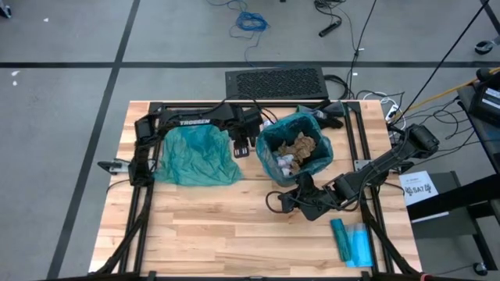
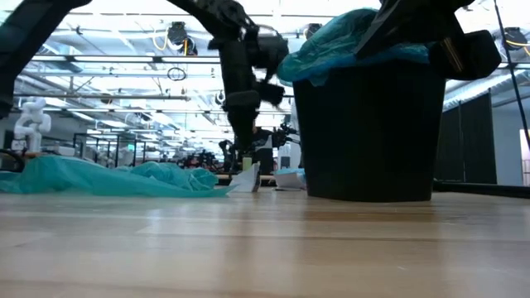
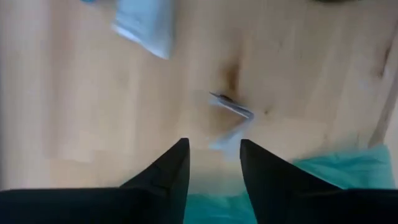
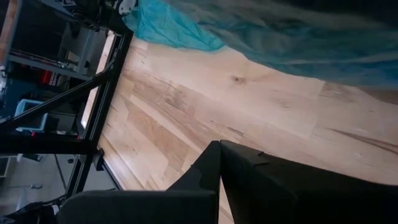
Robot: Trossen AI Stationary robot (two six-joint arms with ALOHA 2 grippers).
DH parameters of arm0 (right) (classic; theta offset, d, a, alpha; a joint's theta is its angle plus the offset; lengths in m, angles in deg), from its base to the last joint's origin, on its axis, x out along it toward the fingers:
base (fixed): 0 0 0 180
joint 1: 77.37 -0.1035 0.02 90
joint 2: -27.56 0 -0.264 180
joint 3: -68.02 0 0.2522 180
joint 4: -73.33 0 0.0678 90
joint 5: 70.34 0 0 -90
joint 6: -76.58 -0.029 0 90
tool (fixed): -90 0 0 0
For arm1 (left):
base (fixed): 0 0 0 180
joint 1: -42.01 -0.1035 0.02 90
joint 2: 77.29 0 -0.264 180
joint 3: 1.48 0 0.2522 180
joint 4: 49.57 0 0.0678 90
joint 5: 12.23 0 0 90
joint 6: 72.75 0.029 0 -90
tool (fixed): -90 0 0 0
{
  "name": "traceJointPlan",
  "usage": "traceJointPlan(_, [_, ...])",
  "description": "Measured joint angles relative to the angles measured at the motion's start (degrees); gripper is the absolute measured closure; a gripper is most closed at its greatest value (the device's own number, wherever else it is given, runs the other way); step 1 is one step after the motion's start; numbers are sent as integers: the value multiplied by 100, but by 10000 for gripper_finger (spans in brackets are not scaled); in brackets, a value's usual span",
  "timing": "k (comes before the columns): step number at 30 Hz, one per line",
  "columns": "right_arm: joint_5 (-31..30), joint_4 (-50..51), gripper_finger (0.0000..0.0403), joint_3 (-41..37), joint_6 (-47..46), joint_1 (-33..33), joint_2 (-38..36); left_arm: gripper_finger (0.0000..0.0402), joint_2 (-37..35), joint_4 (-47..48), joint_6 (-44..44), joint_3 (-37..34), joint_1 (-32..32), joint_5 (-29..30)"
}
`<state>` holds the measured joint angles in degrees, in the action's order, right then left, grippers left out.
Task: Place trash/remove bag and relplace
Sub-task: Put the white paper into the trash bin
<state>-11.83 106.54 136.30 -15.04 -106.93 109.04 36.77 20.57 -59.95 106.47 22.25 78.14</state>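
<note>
A black bin [image 2: 368, 132] lined with a teal bag [image 1: 269, 134] stands right of the table's middle, with brown and white trash wads [image 1: 301, 148] inside. A loose teal bag [image 1: 195, 156] lies spread flat on the table to its left. My left gripper [image 3: 214, 155] hangs open between that bag and the bin, pointing down. A small white wad [image 3: 231, 107] lies on the wood just under its fingertips, apart from them. A second white scrap [image 3: 146, 28] lies nearer the bin. My right gripper [image 1: 287, 201] is shut and holds nothing, at the bin's near side.
A flat blue-teal packet [image 1: 351, 242] lies near the front right corner. Black frame rails [image 1: 144, 226] run along the table's left and right sides. A black box [image 1: 275, 82] sits at the far edge. Bare wood [image 1: 234, 234] stretches along the front middle.
</note>
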Motion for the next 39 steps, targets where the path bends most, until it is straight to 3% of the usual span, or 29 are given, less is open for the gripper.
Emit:
traceJointPlan(4, [-2,0,403,0,-67,0,0,258,176,90,-39,-2,-58,-713])
traceJointPlan(18, [-2,0,403,0,-223,0,0,263,956,-36,120,-2,-121,-756])
traceJointPlan(21, [-2,2,403,0,-223,0,0,300,990,255,137,10,-114,-750])
traceJointPlan(23, [-2,4,403,0,-218,0,0,351,989,307,138,9,-83,-737])
traceJointPlan(26, [-4,16,403,0,-194,0,0,391,855,624,15,0,-55,-743])
traceJointPlan(33, [-7,63,403,0,-60,2,0,399,238,1318,-216,0,-41,-341])
traceJointPlan(39, [-9,69,403,0,2,0,0,400,-606,1346,-600,0,-141,-36])
